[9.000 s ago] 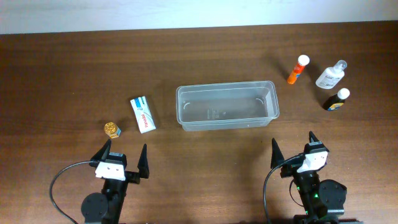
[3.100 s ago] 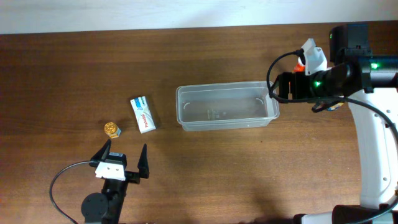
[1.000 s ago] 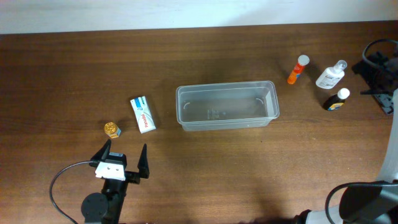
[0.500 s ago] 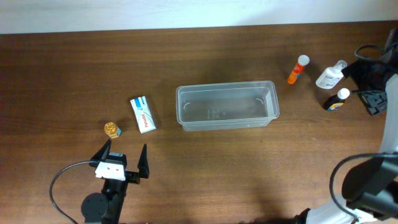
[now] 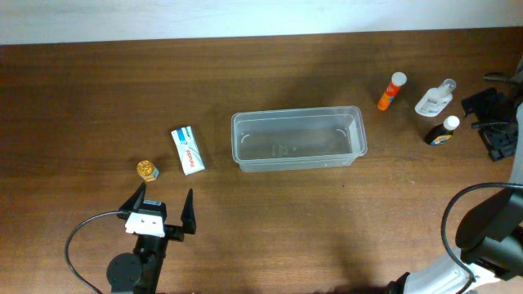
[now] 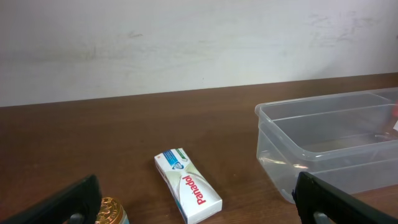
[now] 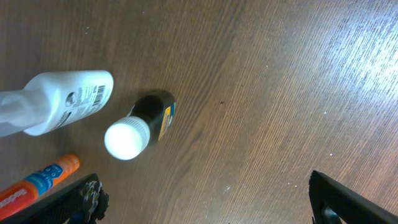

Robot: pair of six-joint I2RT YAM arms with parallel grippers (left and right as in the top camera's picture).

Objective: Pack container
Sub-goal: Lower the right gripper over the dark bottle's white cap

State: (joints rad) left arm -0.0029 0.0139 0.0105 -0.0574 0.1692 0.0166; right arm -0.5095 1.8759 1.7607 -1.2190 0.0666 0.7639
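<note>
Jaws spread wide on the left gripper (image 5: 164,198), set at the near left of the desk (image 5: 327,237), its black cable (image 5: 78,237) looping beside it. Beyond it sit a small gold-lidded jar (image 5: 147,170) and, to the right and a little farther back, a white Panadol box (image 5: 188,149), lying flat, the two near each other but not touching. A broad stretch of dark wood runs from the near edge to the container (image 5: 238,145), which stands at the desk's centre, one long side facing the arms. The container is a clear, shallow rectangular tub with rounded corners and a raised rim. The wood shows through its floor, and only a faint moulded mark is seen inside. Well apart to its right are three items: a dark bottle (image 5: 440,133) with a white cap nearest, a clear spray bottle (image 5: 433,100) behind it, and an orange tube (image 5: 391,91) with a white cap to the left of that. The right gripper (image 5: 486,124) hangs at the right edge just beside the dark bottle, jaws spread and not touching it. A white wall (image 5: 245,16) meets the desk's far edge.
</note>
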